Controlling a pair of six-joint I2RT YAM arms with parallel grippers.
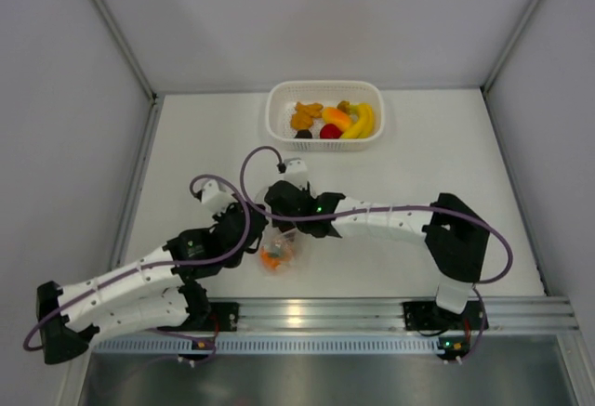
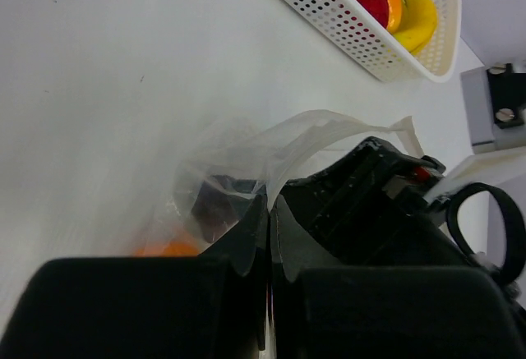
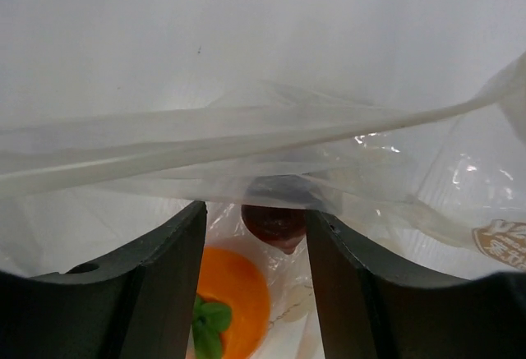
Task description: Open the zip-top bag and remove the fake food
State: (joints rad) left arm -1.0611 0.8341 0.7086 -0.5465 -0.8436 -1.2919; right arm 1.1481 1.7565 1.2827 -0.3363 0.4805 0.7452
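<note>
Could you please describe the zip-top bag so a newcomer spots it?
Start at the white basket at the back and come toward the near rail: the zip-top bag lies just short of it. It alone is clear crinkled plastic with an orange piece inside.

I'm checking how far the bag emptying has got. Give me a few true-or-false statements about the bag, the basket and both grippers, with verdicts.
1. The left gripper is pinched shut on the plastic of the zip-top bag. True.
2. The white basket holds nothing. False: it holds a banana, a red fruit and other pieces.
3. A dark purple piece and an orange piece are in the bag. True.
4. The right gripper is shut. False: its jaws stand apart, with the dark purple piece beyond them.
</note>
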